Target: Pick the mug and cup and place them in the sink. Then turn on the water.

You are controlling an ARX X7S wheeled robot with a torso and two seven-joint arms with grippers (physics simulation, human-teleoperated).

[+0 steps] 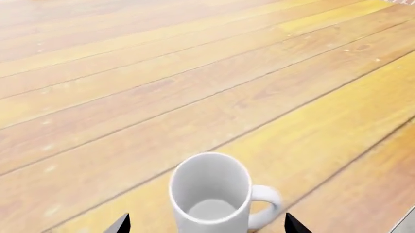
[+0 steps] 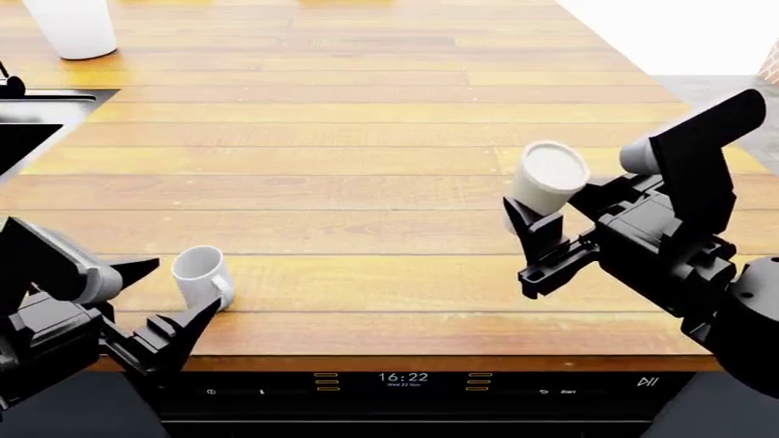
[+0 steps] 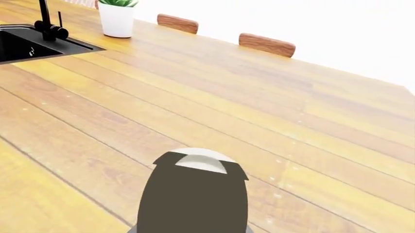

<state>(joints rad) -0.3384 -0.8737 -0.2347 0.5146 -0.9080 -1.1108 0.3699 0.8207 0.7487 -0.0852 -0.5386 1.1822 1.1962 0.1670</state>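
- The mug point(image 2: 201, 274) stands upright near the worktop's front edge, at about eight o'clock in the head view, its handle towards the front edge.
- It sits between the spread fingers of the left gripper point(image 2: 171, 306), which is wide open and holds nothing; in the wrist view the two tips point(image 1: 123, 224) flank the mug point(image 1: 211, 194) without touching.
- The cup point(image 2: 550, 178) is at about three o'clock, tilted and lifted off the wood, pinched in the right gripper point(image 2: 535, 219), whose jaws are closed on it.
- Risk: closing the left fingers off-centre could catch the handle and knock the mug towards the edge.
- The sink point(image 2: 49, 114) lies far off at ten o'clock; the tilted cup could slip on that long carry.
- The plant pot point(image 2: 73, 27) stands just beyond the sink, a possible snag.
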